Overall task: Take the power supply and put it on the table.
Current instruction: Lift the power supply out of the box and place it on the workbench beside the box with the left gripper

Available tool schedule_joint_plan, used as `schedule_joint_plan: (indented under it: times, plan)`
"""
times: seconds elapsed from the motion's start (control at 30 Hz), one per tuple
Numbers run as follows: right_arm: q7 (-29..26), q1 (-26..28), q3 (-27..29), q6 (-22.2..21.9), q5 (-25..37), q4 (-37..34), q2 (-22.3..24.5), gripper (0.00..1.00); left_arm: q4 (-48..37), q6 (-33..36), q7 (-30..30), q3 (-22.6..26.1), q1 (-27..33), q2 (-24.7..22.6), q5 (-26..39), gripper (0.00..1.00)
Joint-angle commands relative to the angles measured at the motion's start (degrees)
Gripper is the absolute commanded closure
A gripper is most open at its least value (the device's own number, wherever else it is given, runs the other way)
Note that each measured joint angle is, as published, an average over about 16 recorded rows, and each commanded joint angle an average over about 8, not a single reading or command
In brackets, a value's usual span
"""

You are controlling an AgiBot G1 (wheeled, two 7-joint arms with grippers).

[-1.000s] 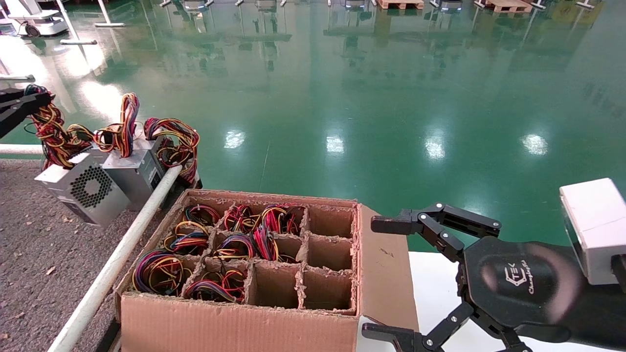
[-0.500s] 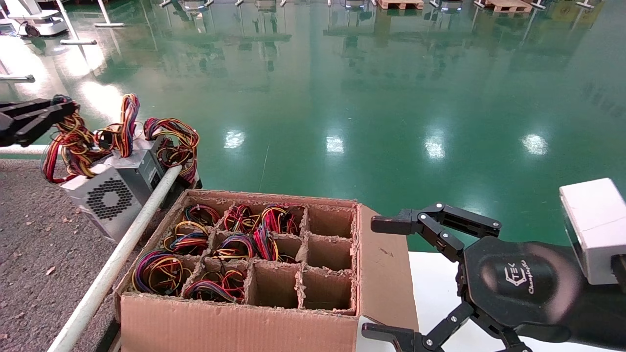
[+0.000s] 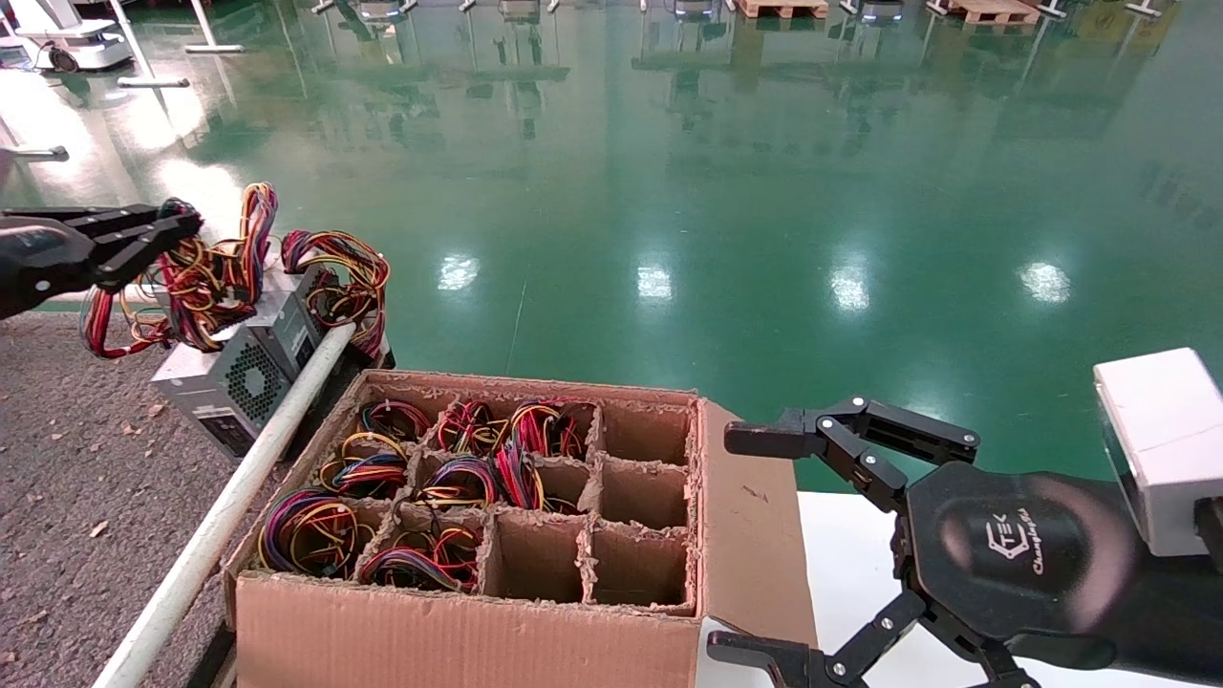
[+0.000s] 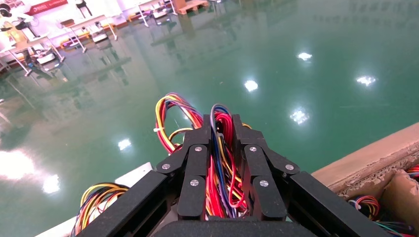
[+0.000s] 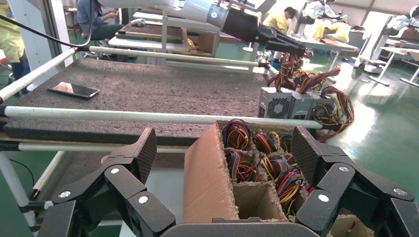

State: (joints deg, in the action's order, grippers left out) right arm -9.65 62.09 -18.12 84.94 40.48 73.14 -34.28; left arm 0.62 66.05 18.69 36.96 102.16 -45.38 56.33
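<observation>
The power supply, a silver-grey box with a honeycomb fan grille, is at the far left edge of the table, close to the white rail. Its thick red, yellow and purple wire bundle rises to my left gripper, which is shut on those wires. From the right wrist view the box stands level with its grey neighbours; I cannot tell whether it touches the table. My right gripper hangs open and empty beside the cardboard carton, over the white surface.
Another grey box with orange-yellow wire loops stands just behind the power supply, against the rail. The carton's cells hold several wire coils, with empty cells on its right side. A phone lies farther along the table.
My left gripper has moved right, carrying the wire bundle. The power supply swung right with it, turned, and now sits close against the other grey box and the rail. The right arm stayed still.
</observation>
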Motion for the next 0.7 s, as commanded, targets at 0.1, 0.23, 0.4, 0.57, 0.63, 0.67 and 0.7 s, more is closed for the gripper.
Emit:
schedule_joint_plan:
  times: [0.1,0.23,0.4,0.57,0.63,0.67,0.7]
  plan:
    - [0.0,0.0,0.0,0.0,0.0,0.0,0.0,0.0,-0.1,-0.6,-0.1,0.6,0.2,-0.9,0.9,1.0]
    - [0.0,0.0,0.0,0.0,0.0,0.0,0.0,0.0,-0.2,-0.8,-0.2,0.9,0.3,-1.5,1.3,1.0]
    - [0.0,0.0,0.0,0.0,0.0,0.0,0.0,0.0,-0.2,-1.0,-0.4,1.1,0.4,-2.2,1.5,1.0]
    - [0.0,0.0,0.0,0.0,0.0,0.0,0.0,0.0,-0.4,-1.2,-0.5,1.2,0.4,-2.8,1.7,1.0]
    - [0.0,0.0,0.0,0.0,0.0,0.0,0.0,0.0,-0.5,-1.3,-0.6,1.2,0.4,-3.0,1.7,1.0]
    - [0.0,0.0,0.0,0.0,0.0,0.0,0.0,0.0,-0.6,-1.4,-0.7,1.2,0.4,-3.0,1.7,1.0]
    - [0.0,0.0,0.0,0.0,0.0,0.0,0.0,0.0,-0.6,-1.5,-0.8,1.2,0.4,-3.1,1.7,1.0]
